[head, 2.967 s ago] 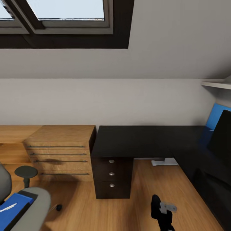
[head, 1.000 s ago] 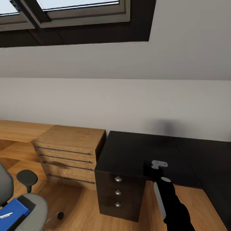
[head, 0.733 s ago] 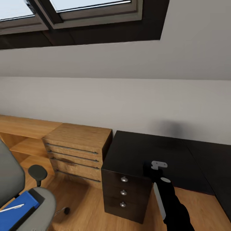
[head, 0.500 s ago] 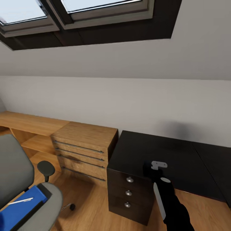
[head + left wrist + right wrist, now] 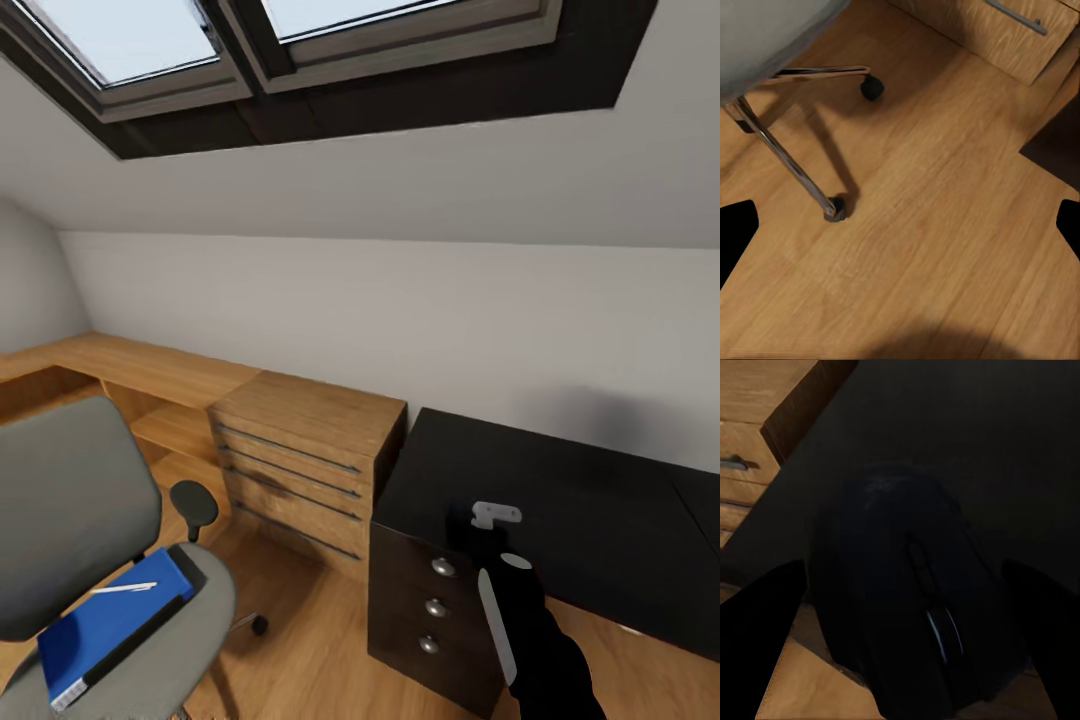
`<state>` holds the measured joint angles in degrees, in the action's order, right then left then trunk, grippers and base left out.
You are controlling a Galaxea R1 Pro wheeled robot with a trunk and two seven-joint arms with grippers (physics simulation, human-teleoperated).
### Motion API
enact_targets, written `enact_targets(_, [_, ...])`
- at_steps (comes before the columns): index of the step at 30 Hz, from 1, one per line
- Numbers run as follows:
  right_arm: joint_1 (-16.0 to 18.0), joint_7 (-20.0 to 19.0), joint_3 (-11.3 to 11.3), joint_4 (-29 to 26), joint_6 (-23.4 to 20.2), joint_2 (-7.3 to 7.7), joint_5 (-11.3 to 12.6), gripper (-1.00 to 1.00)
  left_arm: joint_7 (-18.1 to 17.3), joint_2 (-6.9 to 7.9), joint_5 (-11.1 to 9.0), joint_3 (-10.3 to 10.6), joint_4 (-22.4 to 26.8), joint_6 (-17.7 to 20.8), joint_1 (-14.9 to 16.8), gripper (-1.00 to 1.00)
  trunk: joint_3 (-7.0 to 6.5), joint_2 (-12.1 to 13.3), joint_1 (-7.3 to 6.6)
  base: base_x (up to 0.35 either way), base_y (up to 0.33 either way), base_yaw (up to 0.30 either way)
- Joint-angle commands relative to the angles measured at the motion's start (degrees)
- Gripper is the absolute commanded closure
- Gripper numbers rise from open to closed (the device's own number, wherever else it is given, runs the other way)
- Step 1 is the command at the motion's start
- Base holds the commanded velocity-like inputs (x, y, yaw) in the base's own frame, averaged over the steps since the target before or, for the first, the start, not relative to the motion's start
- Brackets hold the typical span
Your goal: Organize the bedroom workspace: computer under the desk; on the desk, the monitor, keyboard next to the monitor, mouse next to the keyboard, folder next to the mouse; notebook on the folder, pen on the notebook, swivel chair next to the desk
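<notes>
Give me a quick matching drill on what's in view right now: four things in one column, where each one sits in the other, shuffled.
Things:
1. folder
2. pen
3. mouse
4. wooden drawer unit

Places:
A. between the right end effector's fingers, above the desk top
B. lying on the folder
C. flat on the seat of the swivel chair
D. against the wall, beside the desk's black drawers

Pairs: 1-C, 2-B, 3-A, 4-D
</notes>
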<state>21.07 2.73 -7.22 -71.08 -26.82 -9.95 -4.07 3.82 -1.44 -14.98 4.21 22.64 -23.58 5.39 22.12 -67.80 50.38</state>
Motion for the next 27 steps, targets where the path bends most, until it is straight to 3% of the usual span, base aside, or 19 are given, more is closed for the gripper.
enact_targets(1, [0.02,-0.04,-0.07,-0.10,-0.35,-0.04,-0.41,1.00,0.40,0.04,-0.32,0.45,-0.05,-0.23,0.05,-1.00,0.09,-0.04,0.00,0.000,0.000,0.273])
enact_targets(11, [0.00,-0.23,-0.07,0.71,0.61,-0.04,-0.56,1.00,0.40,-0.03,-0.31,0.48,-0.05,-0.22,0.05,-1.00,0.32,-0.04,0.00,0.048,-0.052,0.235])
enact_targets(18, [0.02,-0.43,-0.07,2.02,1.07,0.02,-0.73,1.00,0.40,-0.05,-0.31,0.45,-0.05,-0.18,0.05,-1.00,0.34,-0.04,0.00,0.180,-0.147,0.034])
enact_targets(27, [0.02,-0.47,-0.07,3.43,3.55,1.35,-0.68,1.00,0.40,-0.05,-0.31,0.45,-0.05,-0.24,0.05,-1.00,0.34,-0.04,0.00,0.026,-0.019,0.003])
